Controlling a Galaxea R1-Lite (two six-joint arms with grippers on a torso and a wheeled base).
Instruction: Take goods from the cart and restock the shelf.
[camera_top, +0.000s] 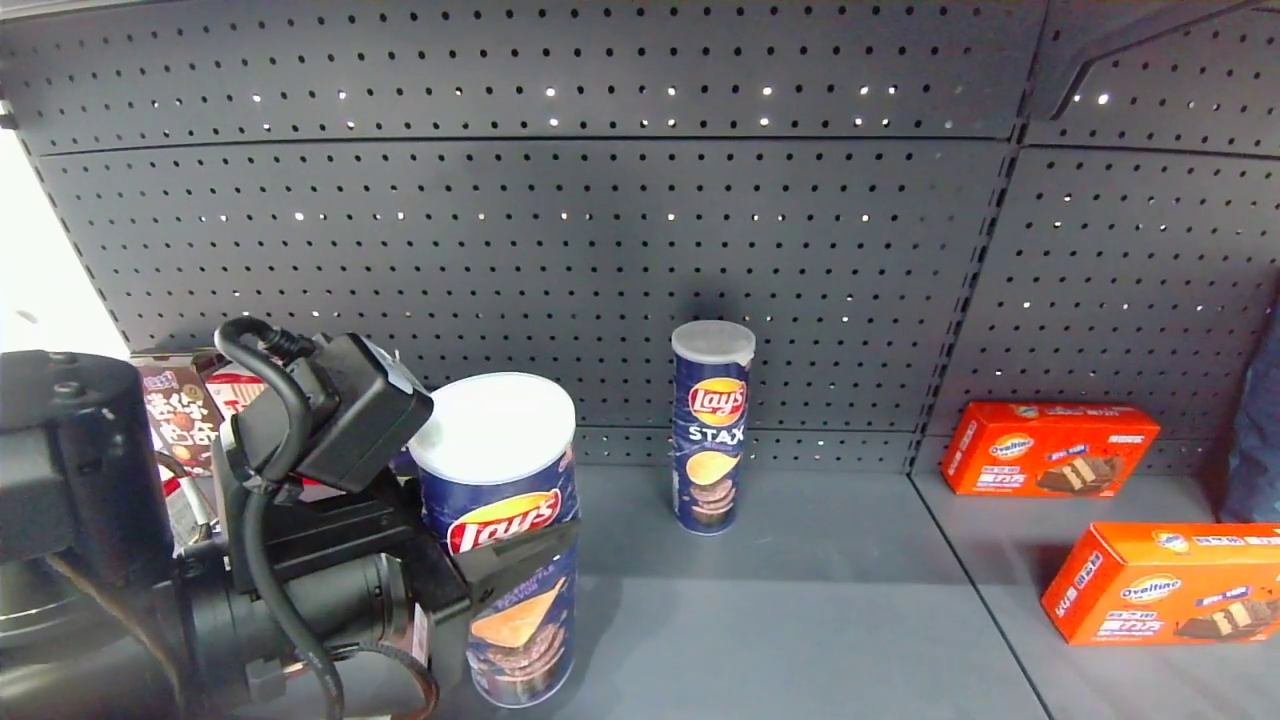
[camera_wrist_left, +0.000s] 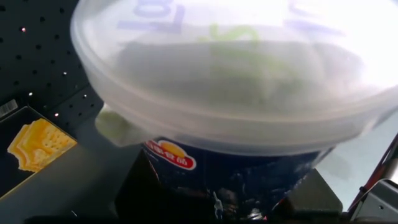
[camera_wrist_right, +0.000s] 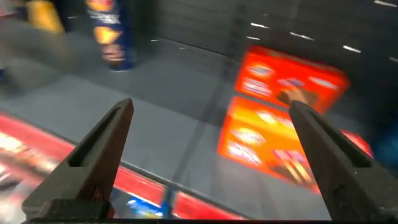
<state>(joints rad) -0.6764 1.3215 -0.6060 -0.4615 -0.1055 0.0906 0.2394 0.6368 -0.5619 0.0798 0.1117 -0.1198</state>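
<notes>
My left gripper (camera_top: 512, 556) is shut on a blue chip can (camera_top: 500, 520) with a white lid, held upright over the front left of the grey shelf (camera_top: 800, 610). In the left wrist view the can's clear lid (camera_wrist_left: 236, 74) looms close above its blue body (camera_wrist_left: 242, 177). I cannot tell whether the can's base touches the shelf. A second, matching chip can (camera_top: 711, 430) stands upright near the pegboard back wall, to the right of the held one. My right gripper (camera_wrist_right: 214, 124) is open and holds nothing, out in front of the shelf, facing the orange boxes.
Two orange boxes (camera_top: 1050, 447) (camera_top: 1165, 583) lie on the right shelf section, also seen as orange boxes (camera_wrist_right: 273, 118) from the right wrist. Snack boxes (camera_top: 185, 410) stand behind my left arm. A red strip (camera_wrist_right: 186, 202) runs along the shelf's front edge.
</notes>
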